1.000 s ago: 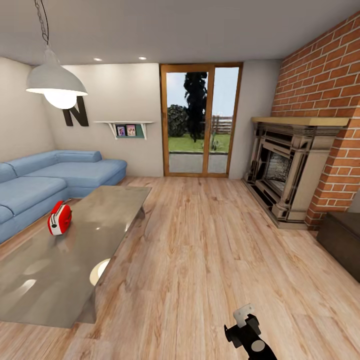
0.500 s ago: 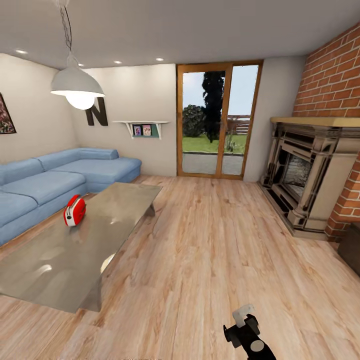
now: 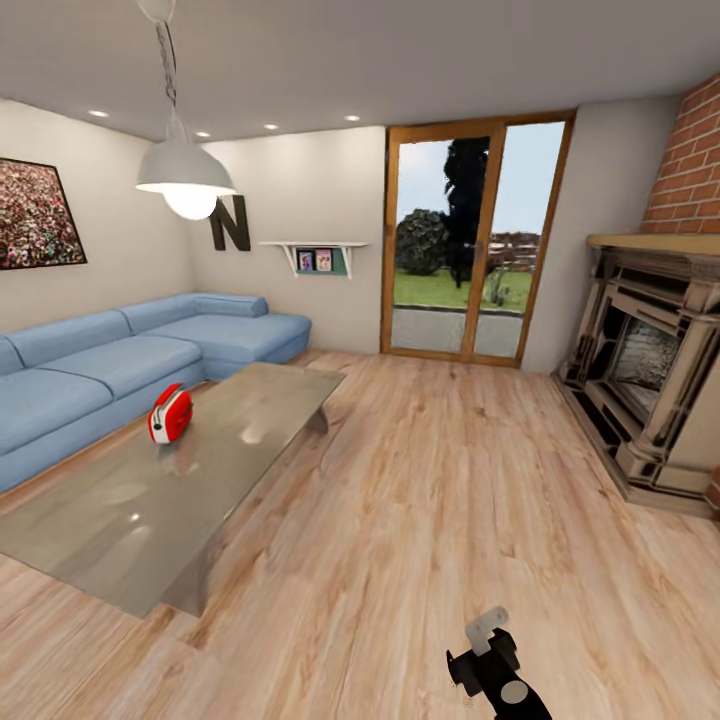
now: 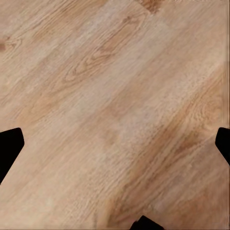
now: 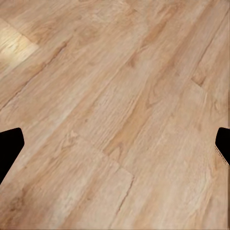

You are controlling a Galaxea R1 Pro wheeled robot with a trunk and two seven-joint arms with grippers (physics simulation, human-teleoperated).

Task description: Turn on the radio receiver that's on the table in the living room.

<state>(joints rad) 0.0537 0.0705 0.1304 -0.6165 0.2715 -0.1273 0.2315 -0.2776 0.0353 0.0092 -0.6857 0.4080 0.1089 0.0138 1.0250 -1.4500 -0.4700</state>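
The red radio receiver (image 3: 171, 413) stands upright on the far left part of the glossy grey table (image 3: 150, 500), at the left of the head view, well ahead of me. Part of my right arm (image 3: 497, 672) shows at the bottom edge of that view, far from the table. In the left wrist view my left gripper (image 4: 115, 148) is open over bare wood floor, its dark fingertips (image 4: 9, 148) at the frame's sides. My right gripper (image 5: 115, 148) is open too, over floor planks, with nothing between its fingertips (image 5: 9, 146).
A blue corner sofa (image 3: 110, 360) runs behind and left of the table. A white pendant lamp (image 3: 186, 175) hangs above it. A brick fireplace (image 3: 655, 370) stands at the right, and glass doors (image 3: 470, 240) are at the back. Wood floor (image 3: 450, 480) lies between.
The whole head view has shifted: the camera has turned left, bringing the wall picture into view and pushing the fireplace toward the right edge. The arm at the bottom keeps its place.
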